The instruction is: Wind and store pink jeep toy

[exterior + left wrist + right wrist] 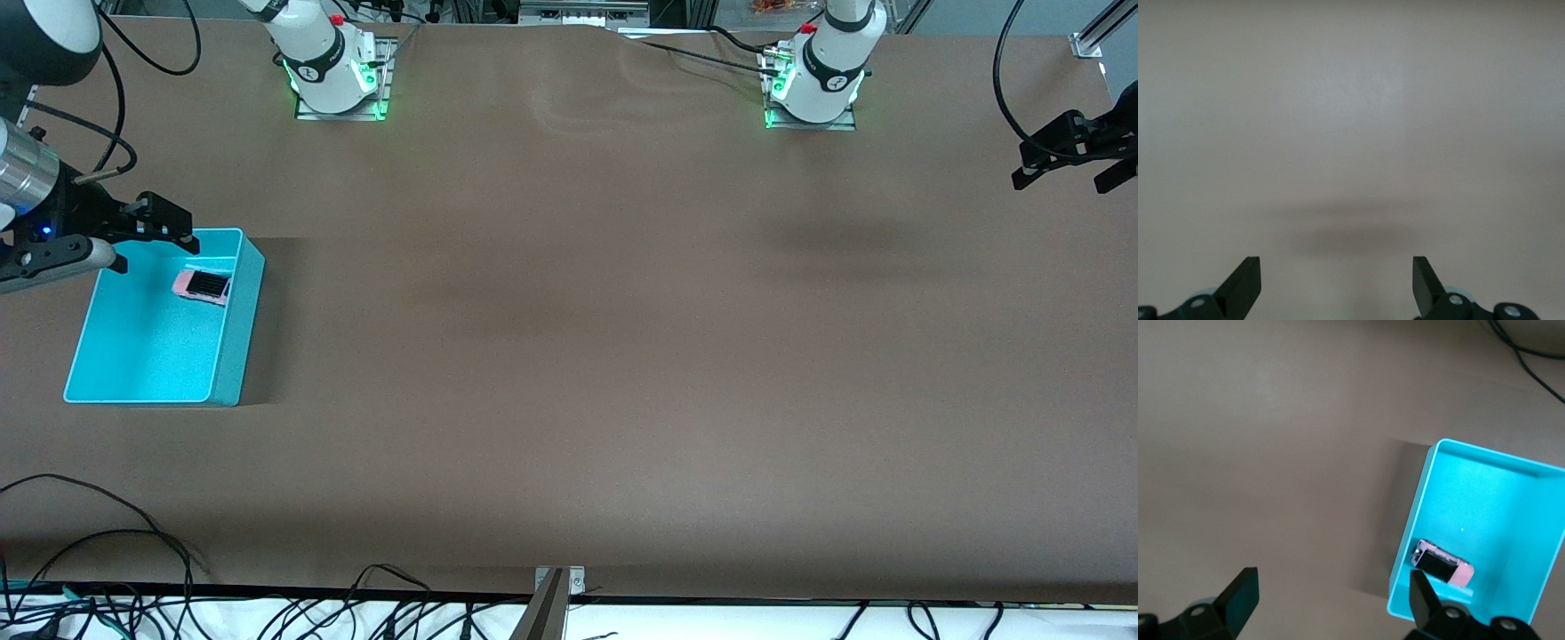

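The pink jeep toy [202, 285], pink with a black roof, lies inside the turquoise bin [238, 356], against the wall that faces the middle of the table. It also shows in the right wrist view [1442, 563], inside the bin [1410, 532]. My right gripper [151, 238] is open and empty, up in the air over the bin's rim nearest the robot bases. In its wrist view the gripper [1331, 593] has wide-apart jaws. My left gripper [1071, 160] is open and empty, waiting over the left arm's end of the table, and its wrist view [1336, 283] shows only bare table.
The brown table [578, 338] stretches between the two arms. Cables [107, 569] lie along the table edge nearest the front camera. The two arm bases [333, 71] stand at the edge farthest from it.
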